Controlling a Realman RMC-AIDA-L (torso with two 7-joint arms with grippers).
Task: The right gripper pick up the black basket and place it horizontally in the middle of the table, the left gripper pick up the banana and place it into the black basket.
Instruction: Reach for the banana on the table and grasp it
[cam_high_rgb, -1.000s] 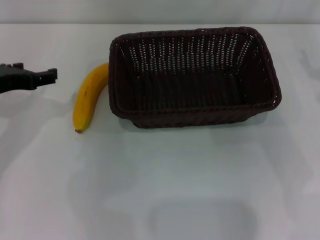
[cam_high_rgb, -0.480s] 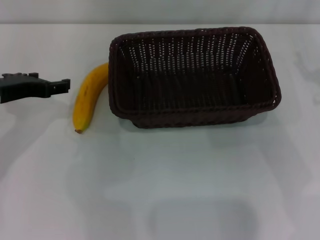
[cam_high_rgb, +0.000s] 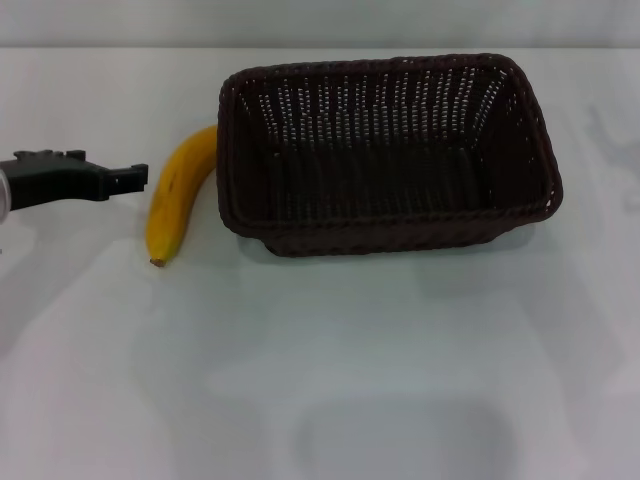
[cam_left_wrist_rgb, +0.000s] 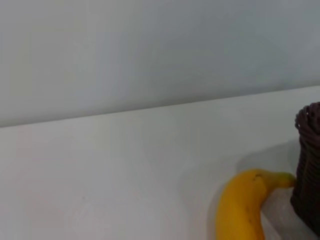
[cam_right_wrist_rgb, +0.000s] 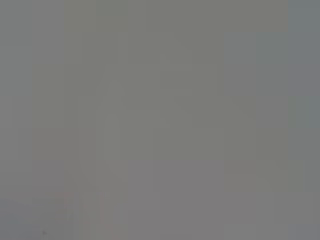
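One step was in hand — your left gripper (cam_high_rgb: 137, 178), at mid-left, held nothing, opening unclear; the banana (cam_high_rgb: 178, 192) lay against the basket (cam_high_rgb: 385, 150). Next: straddle it.

bare lab-like white table (cam_high_rgb: 330, 360), blank wall (cam_left_wrist_rgb: 150, 45)

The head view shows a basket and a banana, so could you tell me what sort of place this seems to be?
Probably a robot test bench, not a kitchen: a bare white table against a plain wall, holding only the black basket and the banana, with the left gripper beside the banana.
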